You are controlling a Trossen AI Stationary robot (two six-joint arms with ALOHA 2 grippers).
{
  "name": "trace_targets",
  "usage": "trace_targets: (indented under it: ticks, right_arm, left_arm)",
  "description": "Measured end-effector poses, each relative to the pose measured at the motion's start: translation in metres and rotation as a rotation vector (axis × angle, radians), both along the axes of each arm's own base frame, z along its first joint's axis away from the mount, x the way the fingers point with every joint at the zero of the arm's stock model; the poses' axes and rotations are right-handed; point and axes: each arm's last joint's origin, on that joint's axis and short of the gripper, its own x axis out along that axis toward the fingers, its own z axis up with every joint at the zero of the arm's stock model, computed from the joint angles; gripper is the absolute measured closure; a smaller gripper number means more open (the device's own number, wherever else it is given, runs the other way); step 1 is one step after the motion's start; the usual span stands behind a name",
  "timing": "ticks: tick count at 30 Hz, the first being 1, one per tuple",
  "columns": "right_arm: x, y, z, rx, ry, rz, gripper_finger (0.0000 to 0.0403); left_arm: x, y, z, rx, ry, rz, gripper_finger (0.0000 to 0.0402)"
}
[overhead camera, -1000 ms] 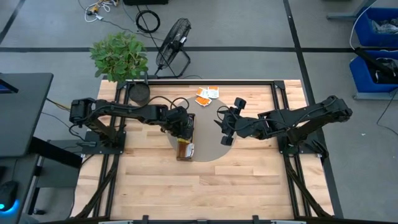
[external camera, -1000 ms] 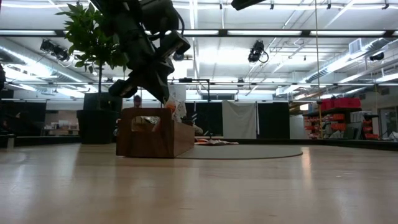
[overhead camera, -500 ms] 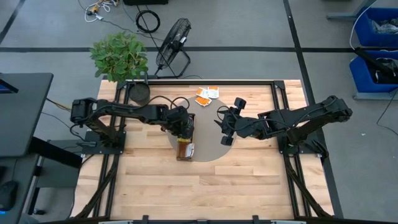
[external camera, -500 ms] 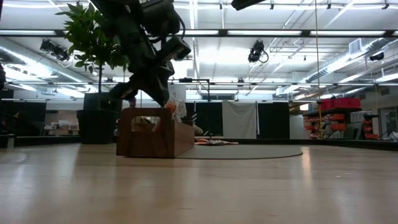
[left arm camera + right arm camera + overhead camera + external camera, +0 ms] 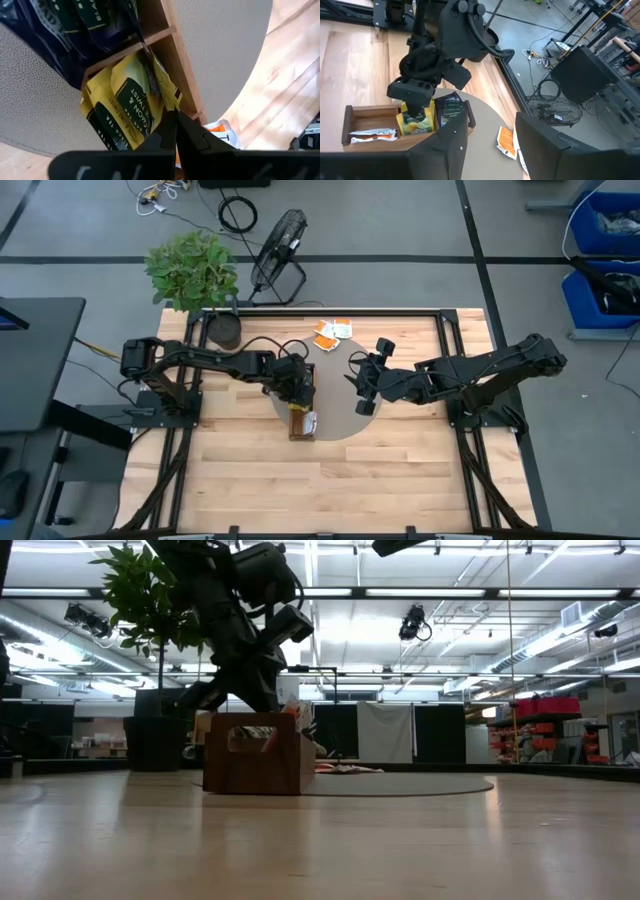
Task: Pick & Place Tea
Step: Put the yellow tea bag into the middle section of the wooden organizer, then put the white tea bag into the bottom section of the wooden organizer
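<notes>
A long wooden tray (image 5: 301,418) lies on a round grey mat (image 5: 345,412). Its compartments hold dark blue tea sachets (image 5: 90,20), yellow-green ones (image 5: 120,107) and an orange-and-white one (image 5: 370,134). My left gripper (image 5: 173,119) is down in the middle compartment, shut on a yellow-green sachet. More orange-and-white sachets (image 5: 333,331) lie flat on the table beyond the mat. My right gripper (image 5: 490,150) hangs open above the mat's right part (image 5: 362,385), with nothing between its fingers. My left gripper pinches the upper edge (image 5: 167,102) of a yellow-green sachet between its two fingertips. The fingers slant down from the table's left. The sachet stands on edge inside the tray's middle compartment, against other yellow-green sachets; whether its lower edge rests on the tray floor is hidden.
A potted plant (image 5: 192,270) and a dark pot (image 5: 223,330) stand at the table's far left corner. A floor fan (image 5: 278,250) is behind the table. Bare wood (image 5: 330,480) stretches over the table's near half.
My left gripper has sunk, still shut, from just above the tray down into its middle compartment. In the low view the tray has turned a little and shifted toward the right.
</notes>
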Motion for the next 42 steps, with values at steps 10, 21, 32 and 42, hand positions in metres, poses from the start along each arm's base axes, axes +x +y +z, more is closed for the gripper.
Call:
trace_targets:
  ticks: [10, 21, 32, 42]
  right_arm:
    - [0.0, 0.0, 0.0, 0.002, 0.004, 0.001, 0.023]
    - [-0.001, 0.0, -0.001, 0.0, 0.011, 0.001, 0.023]
    - [-0.001, -0.002, -0.002, 0.002, 0.022, -0.01, 0.023]
    - [0.005, -0.046, -0.013, 0.188, 0.117, 0.013, 0.023]
  left_arm:
    - [0.0, 0.001, 0.0, 0.014, 0.001, 0.014, 0.0349]
    - [-0.004, 0.0, 0.011, 0.027, -0.029, 0.007, 0.0273]
    - [-0.023, -0.001, 0.052, 0.08, -0.144, 0.036, 0.0259]
    - [-0.044, -0.018, 0.095, 0.156, -0.323, -0.007, 0.0259]
